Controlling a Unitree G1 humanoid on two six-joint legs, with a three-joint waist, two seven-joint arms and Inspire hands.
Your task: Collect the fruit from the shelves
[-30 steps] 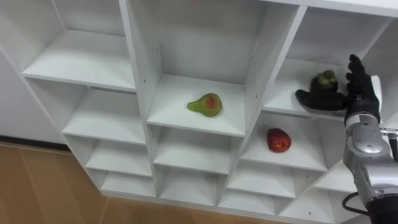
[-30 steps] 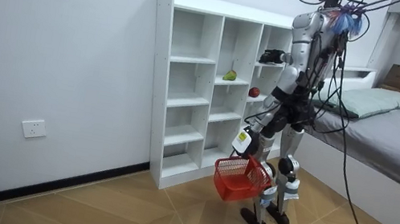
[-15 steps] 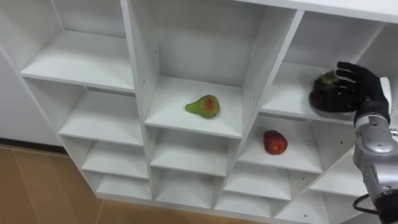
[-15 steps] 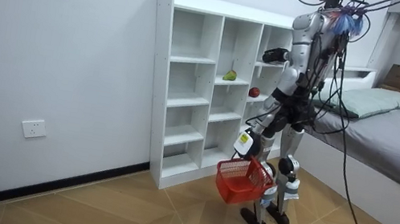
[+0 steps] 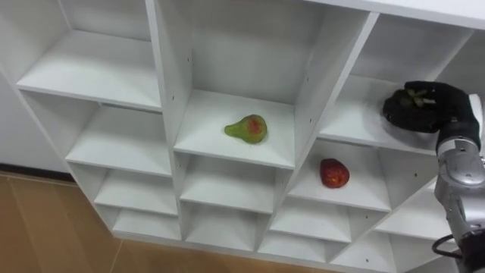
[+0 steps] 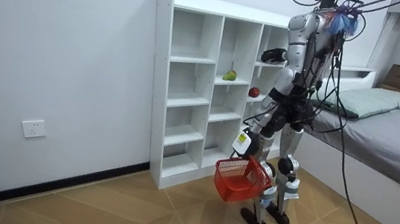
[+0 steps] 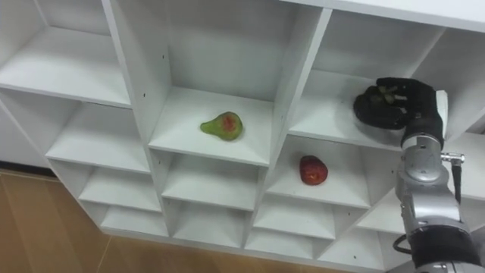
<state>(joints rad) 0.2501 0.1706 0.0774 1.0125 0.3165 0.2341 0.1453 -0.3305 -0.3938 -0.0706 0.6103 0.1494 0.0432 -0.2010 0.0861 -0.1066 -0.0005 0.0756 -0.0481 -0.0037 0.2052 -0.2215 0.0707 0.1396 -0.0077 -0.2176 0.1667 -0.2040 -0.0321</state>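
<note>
While you stand close in front of the white cubby shelf unit [image 5: 168,76], your right hand [image 5: 447,108] reaches into an upper compartment of its right column. The fingers are closing round a dark green fruit with a leafy top [image 5: 414,98], near the front edge of that shelf. You cannot tell whether the fruit rests on the board or is lifted clear of it.

A green pear with a red blush [image 5: 248,128] lies on its side in the middle column, about midway across its shelf and well apart from your hand. A small red fruit [image 5: 333,173] sits in the compartment directly below the one your hand is in, left of that board's middle.

From the room view, your left hand [image 6: 243,145] hangs low beside your legs. Its fingers are hooked on the handle of a red mesh basket [image 6: 241,181], which hangs above the wooden floor [image 6: 126,214].
</note>
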